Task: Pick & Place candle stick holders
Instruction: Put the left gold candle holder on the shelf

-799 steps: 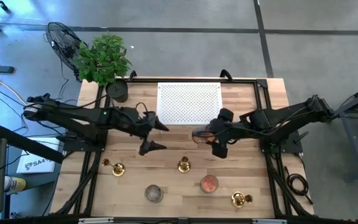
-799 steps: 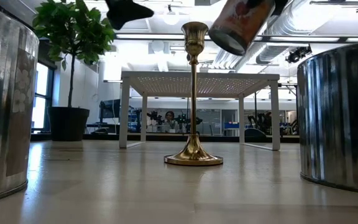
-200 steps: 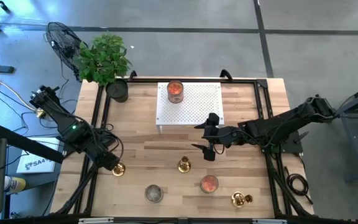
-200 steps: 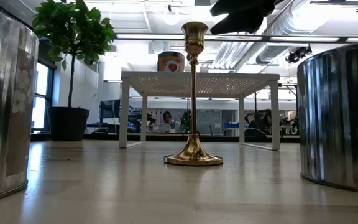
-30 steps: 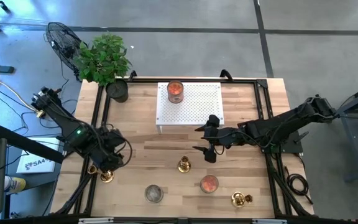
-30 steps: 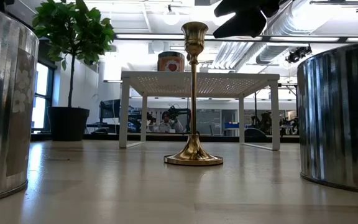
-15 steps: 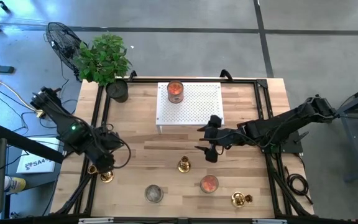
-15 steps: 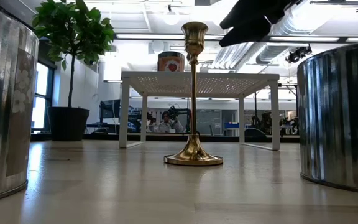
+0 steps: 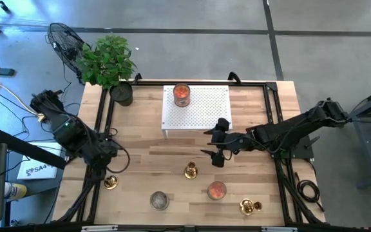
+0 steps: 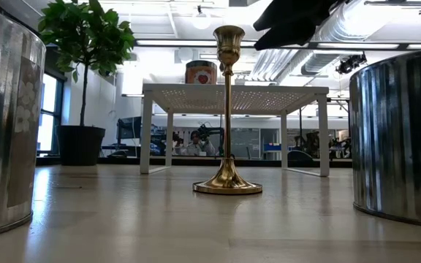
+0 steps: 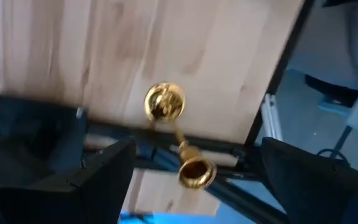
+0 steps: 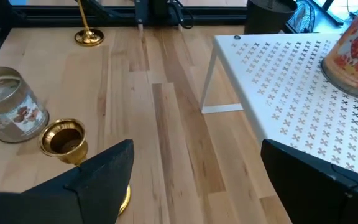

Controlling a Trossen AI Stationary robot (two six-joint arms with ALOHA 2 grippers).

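Near the bench's left edge, 1 shiny brass candlestick with a round flared base stands upright, released; the left gripper, jaws spread, has lifted off it since a second ago. At center, the right gripper hovers open, unchanged, above a taller candlestick.

The left arm reaches along the worktop's left edge, its end effector pointing down with fingers spread apart. The right arm stretches toward mid-worktop, its end effector raised and likewise spread wide.
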